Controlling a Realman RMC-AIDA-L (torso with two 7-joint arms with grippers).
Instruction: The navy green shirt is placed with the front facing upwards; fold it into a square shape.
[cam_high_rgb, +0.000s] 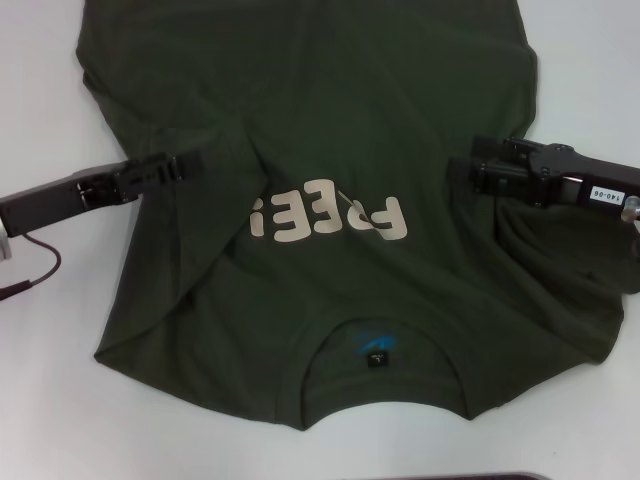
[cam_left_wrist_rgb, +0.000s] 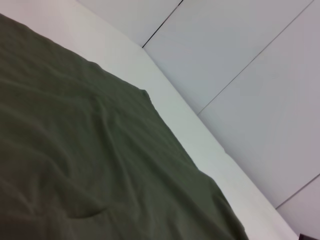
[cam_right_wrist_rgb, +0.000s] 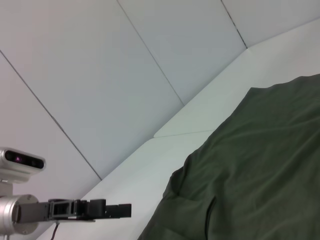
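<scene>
The navy green shirt (cam_high_rgb: 330, 120) lies spread on the white table, front up, with cream block letters (cam_high_rgb: 330, 217) on the chest. Its collar and small black neck label (cam_high_rgb: 377, 359) are on the side nearest me. The shirt's left side is creased inward near the letters, and the right sleeve (cam_high_rgb: 560, 290) lies bunched. My left gripper (cam_high_rgb: 203, 158) hovers over the shirt's left edge. The right wrist view shows this gripper (cam_right_wrist_rgb: 127, 210) as one closed bar with no cloth in it. My right gripper (cam_high_rgb: 478, 172) hangs over the shirt's right side beside the letters. The left wrist view holds green cloth (cam_left_wrist_rgb: 85, 165), white table and pale wall panels.
The white table (cam_high_rgb: 50, 400) shows bare on both sides of the shirt and along the near edge. A dark cable (cam_high_rgb: 45, 265) trails from the left arm. Pale wall panels (cam_right_wrist_rgb: 125, 75) stand beyond the table's far edge.
</scene>
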